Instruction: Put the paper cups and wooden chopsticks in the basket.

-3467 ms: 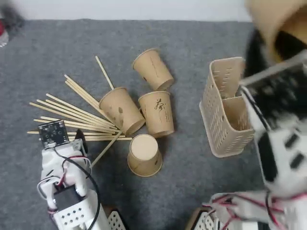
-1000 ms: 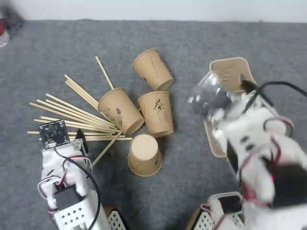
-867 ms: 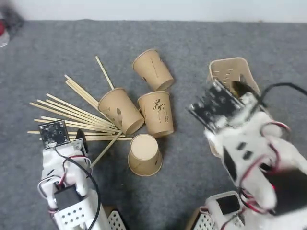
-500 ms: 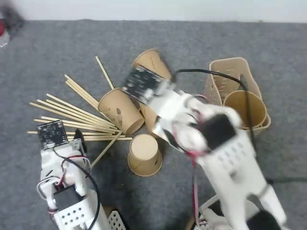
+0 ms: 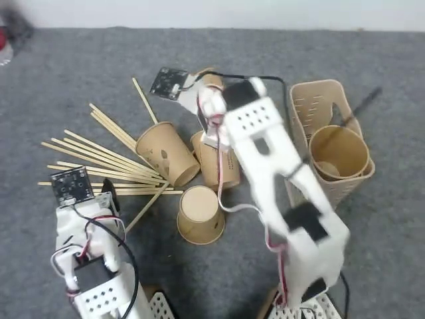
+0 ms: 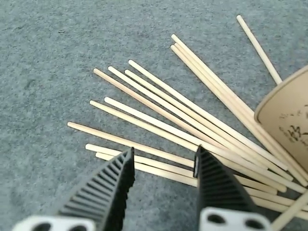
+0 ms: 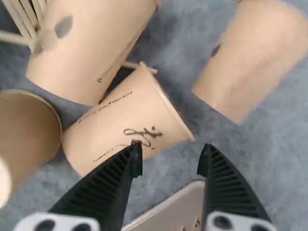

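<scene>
In the basket (image 5: 302, 116) a paper cup (image 5: 339, 151) now sits; my right tool (image 7: 171, 148) has swung back, open, over the remaining cups (image 7: 125, 131). My left tool (image 6: 163, 151) hangs open above the chopsticks (image 6: 207, 131).

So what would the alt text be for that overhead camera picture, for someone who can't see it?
A white robot arm stretches across a grey mat over a cluster of paper cups, while one more cup sits in the beige basket beside it. Wooden chopsticks lie fanned out on the mat's other side, by a second arm.
</scene>
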